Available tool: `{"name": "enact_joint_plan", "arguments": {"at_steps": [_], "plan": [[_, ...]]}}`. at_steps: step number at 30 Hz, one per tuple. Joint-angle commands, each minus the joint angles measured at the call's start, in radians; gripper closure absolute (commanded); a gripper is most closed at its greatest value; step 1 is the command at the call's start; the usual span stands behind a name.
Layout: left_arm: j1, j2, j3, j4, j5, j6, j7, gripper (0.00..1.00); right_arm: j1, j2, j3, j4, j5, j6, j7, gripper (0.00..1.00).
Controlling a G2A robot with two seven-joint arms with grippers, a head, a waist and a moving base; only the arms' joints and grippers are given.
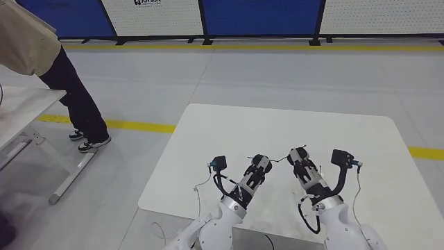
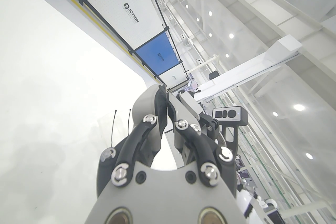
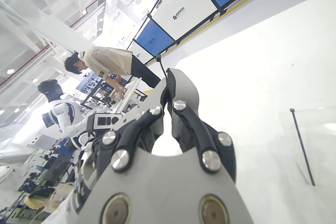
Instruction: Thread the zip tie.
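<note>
Nearest the lens in each wrist view is that arm's own claw. The right gripper (image 3: pixel 168 73) is pressed together on a black zip tie (image 3: pixel 161 67), whose square head (image 3: pixel 158 58) sticks out just past the fingertips. The left gripper (image 2: pixel 164 90) is also pressed together. A thin dark strip shows edge-on between its pads, most likely a second tie. From above, both claws hang close together over the near part of the white table (image 1: pixel 347 132), and a fine dark line runs from 1 to the other.

The step in hand looks like the insertion: a tie in each claw, the tail of the right one meeting the head of the left one between them, no closed loop visible yet. The next move calls for the tail tip to be pushed through the slot in the head, with both grips kept firm so the strap does not twist or slip. The slot itself is too small to make out.

Counted: 2 grippers, 2 held zip ties, 1 table. Spare ties (image 2: pixel 113 130) number 2 in the left wrist view, side by side on the table beyond the claw and seemingly stood on end. The right wrist view shows 1 such tie (image 3: pixel 302 146), and whether it is 1 of those 2 cannot be told.
</note>
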Motion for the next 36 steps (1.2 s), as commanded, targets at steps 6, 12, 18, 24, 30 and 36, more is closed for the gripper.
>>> {"name": "enact_joint_plan", "arguments": {"at_steps": [6,12,18,24,30,36], "plan": [[0.0,0.0,0.0,0.0,0.0,0.0,0.0,1.0,-0.013,-0.005,0.01,-0.005,-0.001,-0.004,-0.013,1.0],[0.0,0.0,0.0,0.0,0.0,0.0,0.0,1.0,-0.026,-0.009,0.02,-0.01,-0.003,-0.007,-0.01,1.0],[0.0,0.0,0.0,0.0,0.0,0.0,0.0,1.0,-0.033,-0.013,0.023,-0.01,-0.006,-0.01,-0.011,1.0],[0.0,0.0,0.0,0.0,0.0,0.0,0.0,1.0,-0.032,-0.018,0.022,-0.008,-0.01,-0.01,-0.012,1.0],[0.0,0.0,0.0,0.0,0.0,0.0,0.0,1.0,-0.028,-0.024,0.017,-0.007,-0.018,-0.006,-0.005,1.0],[0.0,0.0,0.0,0.0,0.0,0.0,0.0,1.0,-0.021,-0.03,0.011,0.003,-0.022,-0.001,-0.001,1.0]]}}
